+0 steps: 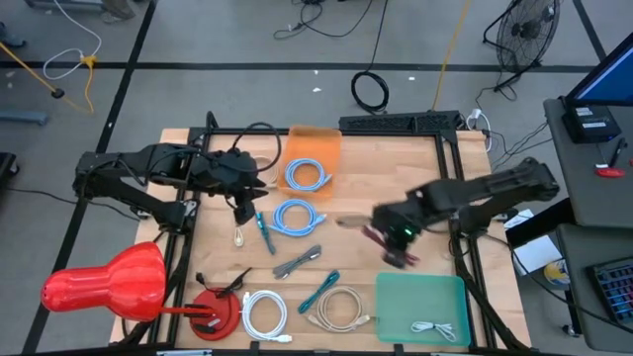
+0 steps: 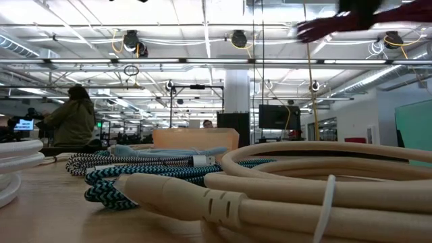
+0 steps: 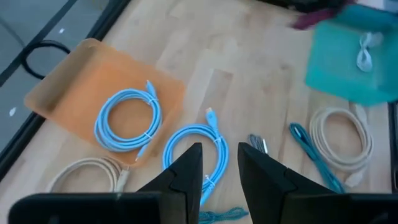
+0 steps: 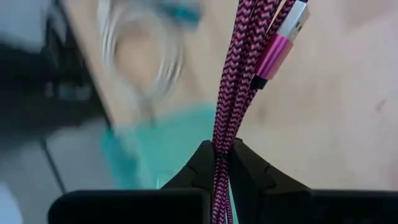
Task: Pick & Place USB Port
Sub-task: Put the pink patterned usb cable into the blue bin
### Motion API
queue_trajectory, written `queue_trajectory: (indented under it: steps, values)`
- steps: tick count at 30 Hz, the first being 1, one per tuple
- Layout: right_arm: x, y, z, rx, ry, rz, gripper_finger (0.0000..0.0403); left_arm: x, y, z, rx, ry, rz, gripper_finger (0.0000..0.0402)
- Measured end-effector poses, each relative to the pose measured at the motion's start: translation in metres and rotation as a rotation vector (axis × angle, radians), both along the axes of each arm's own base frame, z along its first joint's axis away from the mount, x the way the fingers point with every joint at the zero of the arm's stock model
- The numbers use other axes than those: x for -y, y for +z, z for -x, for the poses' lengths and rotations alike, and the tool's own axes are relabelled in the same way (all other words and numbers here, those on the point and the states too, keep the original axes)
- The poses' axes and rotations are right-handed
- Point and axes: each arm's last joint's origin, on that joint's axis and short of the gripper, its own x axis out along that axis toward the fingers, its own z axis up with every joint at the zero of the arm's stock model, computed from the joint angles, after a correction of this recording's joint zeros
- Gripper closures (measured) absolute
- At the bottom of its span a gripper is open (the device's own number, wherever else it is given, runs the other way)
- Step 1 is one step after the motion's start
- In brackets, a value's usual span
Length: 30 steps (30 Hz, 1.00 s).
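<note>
A big open robotics lab or workshop, by the look of it. The wooden table [image 1: 396, 178] sits in a black frame on a grey concrete floor with taped lines, loose cables and a floor fan [image 1: 524, 30]. Behind it run exposed ceiling pipes [image 2: 202, 61], monitors [image 2: 278, 116], and a person in a hooded jacket [image 2: 73, 118] (back turned, at a desk).

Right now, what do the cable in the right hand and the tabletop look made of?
The magenta cable, pinched in the right hand, looks fabric-braided: a woven zigzag sheath, with a glossy pink plug shell. The tabletop looks like pale wood, with plank seams and grain showing.
</note>
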Motion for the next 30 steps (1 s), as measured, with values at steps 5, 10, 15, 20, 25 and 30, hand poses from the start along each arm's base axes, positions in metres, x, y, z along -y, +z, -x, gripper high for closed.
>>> queue_trajectory:
  steps: [5, 10, 15, 20, 25, 30]
  values:
    - [-0.03, 0.002, 0.029, -0.103, 0.175, 0.019, 0.0387, -0.001, 0.0, 0.0, 0.03, 0.128, 0.062, 0.0298]
    - [-0.051, -0.004, 0.046, -0.169, 0.403, 0.084, 0.0387, -0.002, 0.001, 0.0, 0.059, 0.233, 0.113, 0.0298]
    - [-0.067, -0.017, 0.052, -0.19, 0.554, 0.12, 0.0387, -0.003, 0.001, 0.0, 0.085, 0.316, 0.155, 0.0298]
    - [-0.078, -0.035, 0.051, -0.159, 0.568, 0.11, 0.0387, -0.002, 0.001, 0.0, 0.093, 0.34, 0.181, 0.0298]
    - [-0.09, -0.059, 0.052, -0.133, 0.5, 0.076, 0.0387, -0.001, 0.001, 0.0, 0.098, 0.352, 0.201, 0.0298]
    - [-0.098, -0.085, 0.06, -0.147, 0.473, 0.06, 0.0387, 0.002, 0.001, 0.0, 0.099, 0.347, 0.214, 0.0298]
